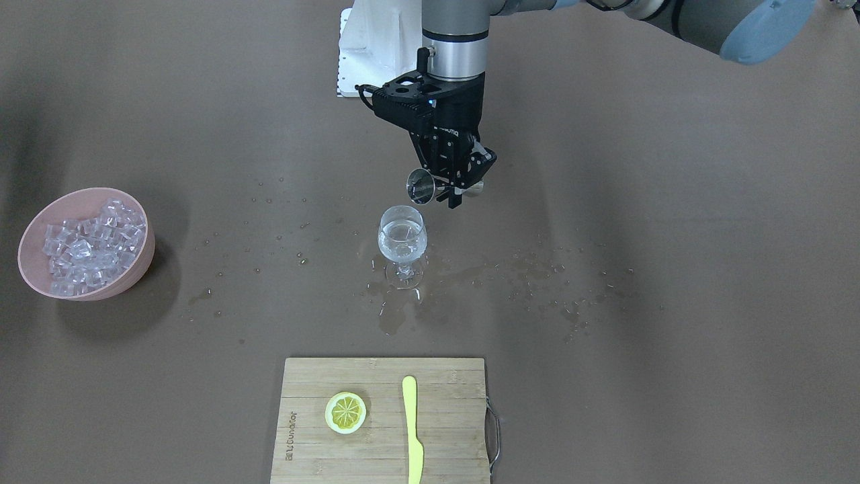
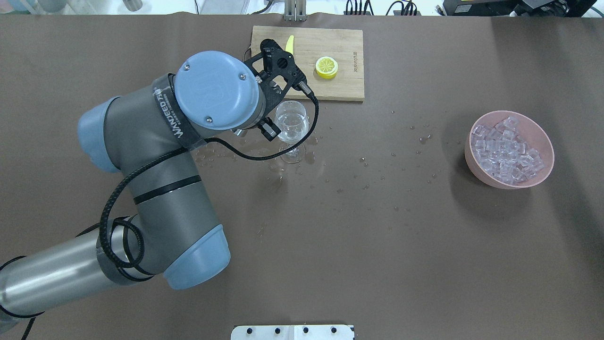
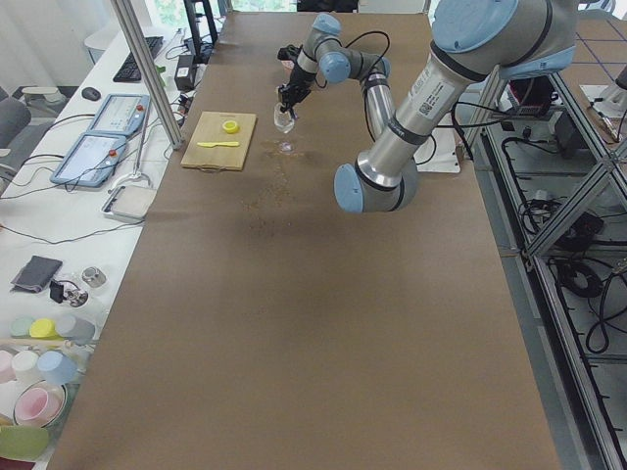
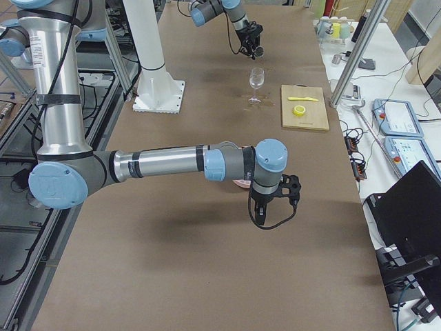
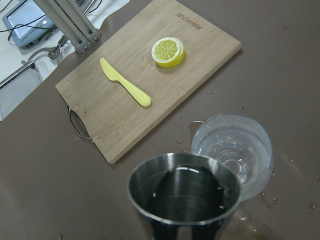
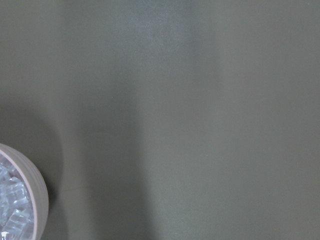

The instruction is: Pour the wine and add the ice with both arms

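My left gripper (image 1: 451, 188) is shut on a steel jigger (image 1: 422, 186), tipped on its side just above the rim of a stemmed glass (image 1: 402, 242). The glass stands upright mid-table and holds some clear wine (image 1: 402, 236). In the left wrist view the jigger (image 5: 182, 200) shows only droplets inside, next to the glass (image 5: 232, 150). A pink bowl (image 1: 138, 262) is heaped with ice cubes (image 1: 91, 245). My right gripper (image 4: 270, 200) hangs beside that bowl and shows only in the exterior right view, so I cannot tell its state. The right wrist view catches the bowl's rim (image 6: 40, 192).
A wooden cutting board (image 1: 383, 457) lies beyond the glass at the operators' edge, with a lemon slice (image 1: 345, 412) and a yellow knife (image 1: 413, 430) on it. Spilled drops and wet patches (image 1: 537, 275) surround the glass. The left arm's elbow (image 2: 155, 189) looms over the table's left half.
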`<move>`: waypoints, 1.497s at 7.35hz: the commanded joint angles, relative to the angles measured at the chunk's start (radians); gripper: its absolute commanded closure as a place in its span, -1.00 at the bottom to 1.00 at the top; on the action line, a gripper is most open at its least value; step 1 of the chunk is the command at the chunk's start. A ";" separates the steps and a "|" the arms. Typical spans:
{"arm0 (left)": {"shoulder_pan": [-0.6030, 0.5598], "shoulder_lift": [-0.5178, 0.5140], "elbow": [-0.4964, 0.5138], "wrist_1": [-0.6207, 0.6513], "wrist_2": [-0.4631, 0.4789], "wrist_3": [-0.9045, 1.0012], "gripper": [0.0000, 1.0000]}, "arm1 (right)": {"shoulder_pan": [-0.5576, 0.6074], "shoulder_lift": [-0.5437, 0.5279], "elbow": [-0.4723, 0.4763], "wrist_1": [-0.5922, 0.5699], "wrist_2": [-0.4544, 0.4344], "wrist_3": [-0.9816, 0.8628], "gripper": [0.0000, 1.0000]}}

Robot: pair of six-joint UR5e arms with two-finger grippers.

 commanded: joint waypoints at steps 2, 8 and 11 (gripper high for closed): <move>-0.011 -0.040 0.018 0.133 0.007 0.131 1.00 | -0.005 0.000 -0.002 -0.003 0.000 0.000 -1.00; -0.005 -0.075 0.023 0.242 0.114 0.206 1.00 | -0.009 0.000 -0.009 -0.003 0.001 0.002 -1.00; 0.021 -0.109 0.026 0.308 0.167 0.211 1.00 | -0.011 0.000 -0.020 -0.001 0.003 0.002 -1.00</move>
